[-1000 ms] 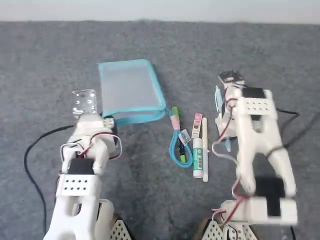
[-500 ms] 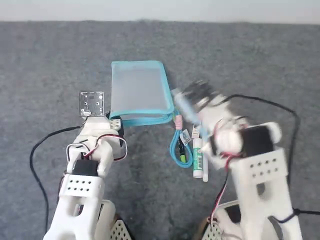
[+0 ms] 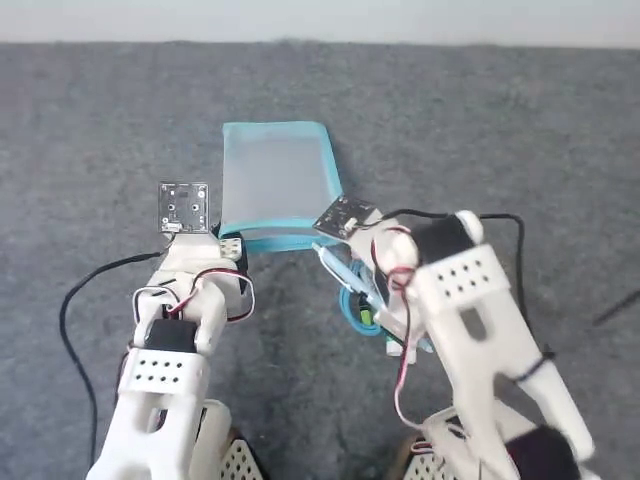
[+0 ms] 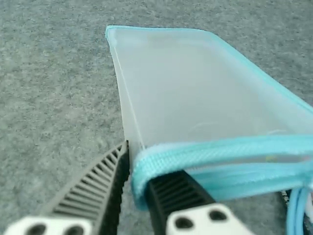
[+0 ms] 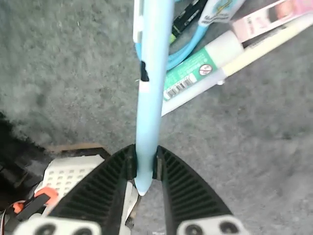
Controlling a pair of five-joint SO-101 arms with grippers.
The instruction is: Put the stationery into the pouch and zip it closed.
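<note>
The translucent pouch (image 3: 275, 180) with a teal zip edge lies flat at the table's middle. My left gripper (image 3: 228, 244) is shut on its near left corner; in the left wrist view the dark fingers (image 4: 110, 191) pinch the teal edge of the pouch (image 4: 195, 107). My right gripper (image 3: 352, 262) is shut on a light blue pen (image 3: 330, 260), held just in front of the pouch's near right corner. The pen (image 5: 151, 83) runs out from the right gripper (image 5: 145, 164) above the glue stick (image 5: 195, 73), a cream stick (image 5: 264, 41) and a blue cord (image 5: 178, 49).
The right arm hides most of the remaining stationery; a loop of the blue cord (image 3: 352, 305) and a bit of the glue stick (image 3: 395, 345) peek out beneath it. Grey carpet stretches open on the far side and on both outer sides.
The right arm has swung left with the pen, from beside the stationery to over it, near the pouch's corner. The left gripper drew the pouch slightly right, then stayed still.
</note>
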